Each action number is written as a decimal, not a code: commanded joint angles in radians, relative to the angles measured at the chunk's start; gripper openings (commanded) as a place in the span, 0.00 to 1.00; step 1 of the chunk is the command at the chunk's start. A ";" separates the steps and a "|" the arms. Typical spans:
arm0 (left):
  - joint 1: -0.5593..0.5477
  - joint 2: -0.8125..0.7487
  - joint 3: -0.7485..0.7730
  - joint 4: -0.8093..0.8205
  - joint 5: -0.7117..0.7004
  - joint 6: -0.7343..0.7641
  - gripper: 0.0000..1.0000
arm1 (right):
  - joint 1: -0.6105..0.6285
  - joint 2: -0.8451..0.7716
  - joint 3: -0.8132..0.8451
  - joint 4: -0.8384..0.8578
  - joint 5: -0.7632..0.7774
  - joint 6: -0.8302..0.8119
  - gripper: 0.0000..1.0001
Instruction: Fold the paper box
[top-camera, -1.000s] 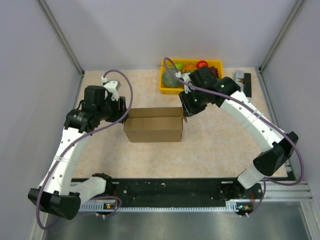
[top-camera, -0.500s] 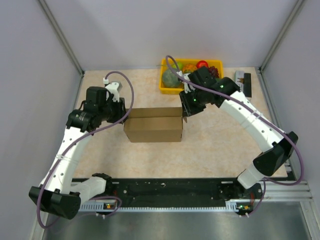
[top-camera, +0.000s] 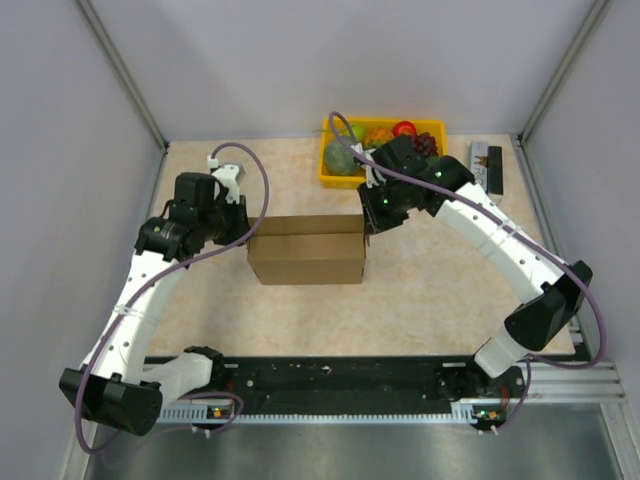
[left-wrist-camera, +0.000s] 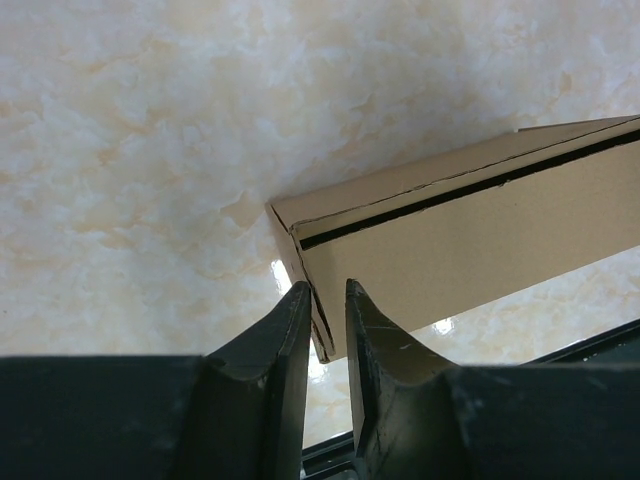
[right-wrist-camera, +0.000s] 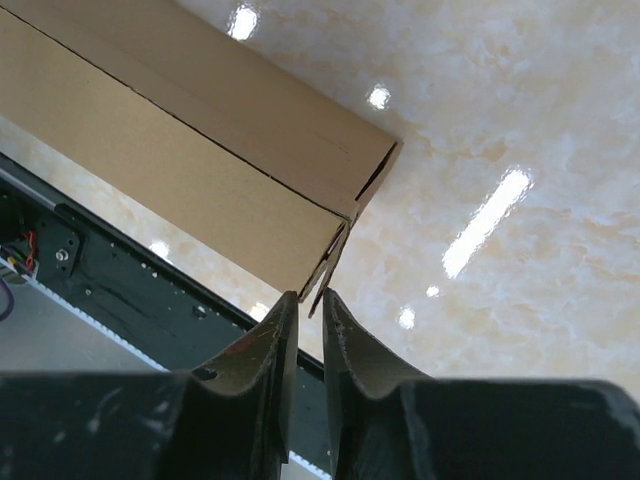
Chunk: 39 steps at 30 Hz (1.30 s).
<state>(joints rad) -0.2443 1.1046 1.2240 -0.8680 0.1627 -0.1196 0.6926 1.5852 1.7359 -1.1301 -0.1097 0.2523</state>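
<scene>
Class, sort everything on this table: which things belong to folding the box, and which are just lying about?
In the job: paper box; left gripper at its left end; right gripper at its right end.
Lying about: yellow tray of fruit; small dark carton at the far right.

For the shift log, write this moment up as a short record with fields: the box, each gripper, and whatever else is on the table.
paper box: brown cardboard, lying mid-table, long side running left to right
left gripper: at the box's left end, jaws narrow, an end flap's edge between them; firm grip unclear
right gripper: at the box's right end, jaws narrow, a flap corner between them; firm grip unclear
yellow tray: far side of the table, apart from the box, holding fruit
table: glossy marbled beige top
</scene>
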 joint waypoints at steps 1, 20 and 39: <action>0.002 0.001 -0.011 0.041 0.001 0.012 0.22 | 0.024 0.012 0.028 0.024 0.013 0.031 0.15; 0.000 -0.025 -0.067 0.061 0.028 -0.005 0.07 | 0.048 0.018 0.005 0.027 0.041 0.117 0.00; 0.000 -0.055 -0.116 0.075 0.047 -0.041 0.00 | 0.067 -0.002 -0.047 0.058 0.105 0.111 0.00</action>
<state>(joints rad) -0.2398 1.0557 1.1301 -0.7807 0.1589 -0.1307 0.7441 1.5978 1.7145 -1.1160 -0.0196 0.3626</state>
